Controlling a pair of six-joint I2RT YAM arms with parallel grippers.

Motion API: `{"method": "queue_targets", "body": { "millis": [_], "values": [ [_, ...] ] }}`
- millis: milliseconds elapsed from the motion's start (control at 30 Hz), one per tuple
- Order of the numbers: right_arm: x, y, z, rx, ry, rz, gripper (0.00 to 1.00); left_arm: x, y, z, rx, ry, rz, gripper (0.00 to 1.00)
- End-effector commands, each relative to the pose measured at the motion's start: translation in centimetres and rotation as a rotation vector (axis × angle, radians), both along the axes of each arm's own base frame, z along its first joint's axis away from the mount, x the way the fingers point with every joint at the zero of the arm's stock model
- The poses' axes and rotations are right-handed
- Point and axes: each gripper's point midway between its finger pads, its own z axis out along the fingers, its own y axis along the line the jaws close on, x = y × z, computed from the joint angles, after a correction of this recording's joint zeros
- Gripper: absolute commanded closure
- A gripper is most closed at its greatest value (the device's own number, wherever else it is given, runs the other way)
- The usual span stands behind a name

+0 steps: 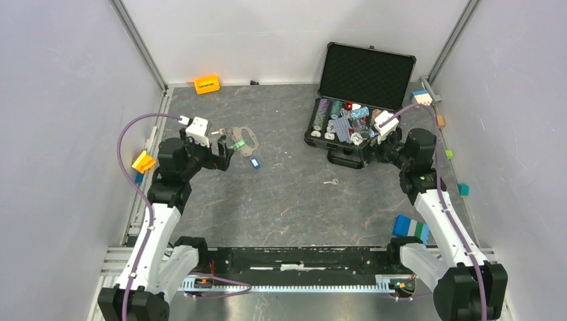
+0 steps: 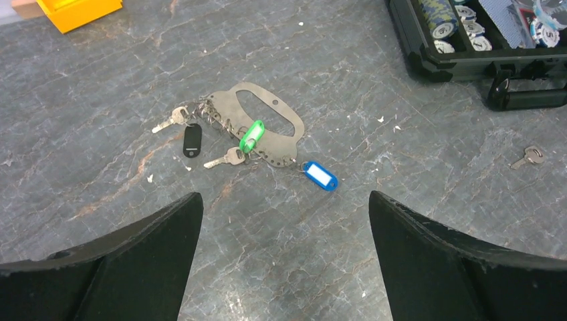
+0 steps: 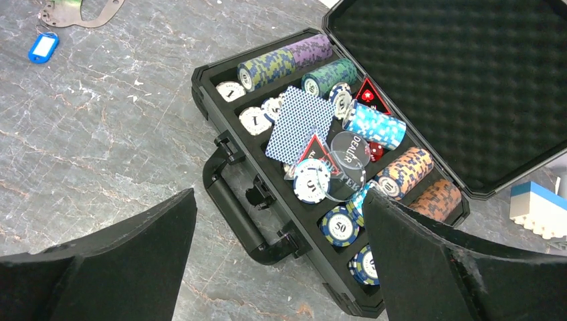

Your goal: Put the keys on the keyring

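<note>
I see the left gripper [image 2: 284,199] and the right gripper [image 3: 279,195] both gaping wide, holding nothing. The keyring [image 2: 284,142] lies flat ahead of the left gripper with two keys [image 2: 227,158] beside it. One loose key [image 2: 528,157] sits nearer the poker chip case [image 3: 200,87].

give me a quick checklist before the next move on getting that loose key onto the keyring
1. left gripper open, empty: ok
2. right gripper open, empty: ok
3. loose key lies flat, nothing on it: ok
4. keyring in plain view, unblocked: ok
5. a gripper over the loose key: not ok, the right one is above the poker case
6. where the keyring opens: cannot tell
</note>
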Motion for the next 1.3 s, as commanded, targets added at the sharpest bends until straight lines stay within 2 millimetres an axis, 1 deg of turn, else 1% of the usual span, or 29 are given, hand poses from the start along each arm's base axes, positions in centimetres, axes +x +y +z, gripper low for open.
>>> {"method": "queue_targets", "body": {
  "millis": [0, 200, 300, 433, 500, 567, 600, 633, 667, 733, 800, 900, 1033, 1067, 1200, 1233, 1267],
  "values": [
    [0.0, 0.1, 0.8, -0.006, -0.029, 0.019, 0.02, -0.1, -0.1, 1.5, -0.034, -0.014, 0.003, 0.0],
    [-0.1, 0.2, 0.9, 0.001, -0.033, 0.025, 0.02, 0.3, 1.1, 1.9, -0.021, -0.026, 0.074, 0.0],
    [0.0, 0.0, 0.9, 0.001, -0.032, 0.019, 0.02, 0.3, 1.4, 2.0, 0.008, -0.025, 0.077, 0.0],
    [-0.1, 0.0, 0.8, 0.008, -0.027, 0.033, 0.02, -0.5, -0.4, 1.5, 0.057, 0.001, -0.086, 0.0],
    [-0.3, 0.3, 0.5, 0.009, -0.021, 0.055, 0.02, -0.3, -0.8, 1.0, 0.066, 0.032, -0.114, 0.0],
    [-0.5, 0.6, 0.4, 0.001, -0.027, 0.085, 0.02, 0.3, -0.7, 0.3, 0.082, 0.079, -0.12, 0.0],
    [-0.8, 0.7, -0.1, -0.008, -0.009, 0.103, 0.02, 0.7, -0.7, 0.3, 0.094, 0.096, -0.125, 0.0],
    [-1.0, 0.8, -0.3, -0.013, -0.001, 0.116, 0.02, 1.1, -0.7, -0.4, 0.106, 0.132, -0.131, 0.0],
    [-1.0, 1.0, -0.3, -0.019, 0.0, 0.13, 0.02, 1.7, -0.6, -0.5, 0.115, 0.147, -0.133, 0.0],
    [-1.2, 1.1, -0.7, -0.029, 0.015, 0.148, 0.02, 3.2, -0.4, -1.7, 0.137, 0.198, -0.123, 0.0],
    [-1.1, 1.1, -1.0, -0.038, 0.023, 0.156, 0.02, 4.5, -0.5, -2.4, 0.149, 0.227, -0.129, 0.0],
    [-1.1, 1.1, -1.4, -0.054, 0.036, 0.165, 0.02, 6.3, -0.9, -4.4, 0.184, 0.29, -0.15, 0.05],
    [-0.9, 1.0, -2.5, -0.071, 0.067, 0.17, 0.02, 8.3, -1.9, -7.8, 0.274, 0.385, -0.184, 0.1],
    [-0.9, 1.0, -2.7, -0.073, 0.073, 0.171, 0.02, 8.9, -2.3, -8.2, 0.295, 0.398, -0.19, 0.11],
    [-0.7, 0.8, -3.6, -0.084, 0.098, 0.168, 0.02, 10.6, -4.0, -11.2, 0.375, 0.488, -0.225, 0.2],
    [-0.6, 0.8, -3.8, -0.088, 0.104, 0.167, 0.02, 11.0, -4.5, -11.6, 0.394, 0.501, -0.229, 0.21],
    [-0.6, 0.7, -4.0, -0.092, 0.109, 0.164, 0.02, 11.3, -4.6, -12.3, 0.415, 0.528, -0.221, 0.24]
  ]
}}
